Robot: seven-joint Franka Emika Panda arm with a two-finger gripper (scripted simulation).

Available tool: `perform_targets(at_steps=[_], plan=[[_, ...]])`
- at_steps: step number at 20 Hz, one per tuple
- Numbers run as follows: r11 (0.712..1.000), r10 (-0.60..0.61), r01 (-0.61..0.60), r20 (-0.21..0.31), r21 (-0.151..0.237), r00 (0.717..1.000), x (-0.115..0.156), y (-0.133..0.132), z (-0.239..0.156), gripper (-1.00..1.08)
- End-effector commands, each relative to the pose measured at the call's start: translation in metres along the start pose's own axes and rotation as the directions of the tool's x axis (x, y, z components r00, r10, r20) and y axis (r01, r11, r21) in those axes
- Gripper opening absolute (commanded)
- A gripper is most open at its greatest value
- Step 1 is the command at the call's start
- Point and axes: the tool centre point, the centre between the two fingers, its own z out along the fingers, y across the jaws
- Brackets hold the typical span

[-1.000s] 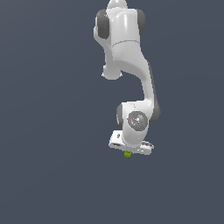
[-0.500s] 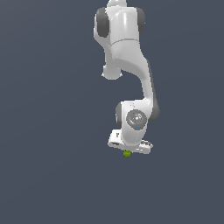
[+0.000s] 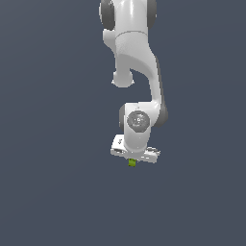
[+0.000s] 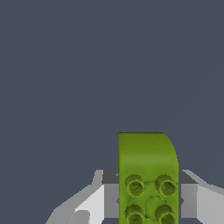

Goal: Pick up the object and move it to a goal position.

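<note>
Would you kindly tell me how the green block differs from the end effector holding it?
The block is yellow-green; the end effector is white and grey. The block is far smaller, just peeking out beneath it in the exterior view. The block carries round studs; the end effector's fingers look flat.

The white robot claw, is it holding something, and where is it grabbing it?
Yes. The white gripper holds a small yellow-green studded block, pinched on its two opposite sides near one end, with the grey fingers pressing it.

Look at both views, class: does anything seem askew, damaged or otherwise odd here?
Nothing stands out. The yellow-green block sits straight between the fingers of the gripper, intact, studs facing the wrist camera. Around it is only plain grey background.
</note>
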Motion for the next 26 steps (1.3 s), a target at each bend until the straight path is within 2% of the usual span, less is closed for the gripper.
perform_targets(at_steps=[1,26], plan=[[1.0,0.001,-0.001,-0.001,0.0,1.0,-0.005,0.017,-0.011,-1.0],[1.0,0.002,-0.002,-0.001,0.002,1.0,-0.078,0.271,-0.167,-1.0]])
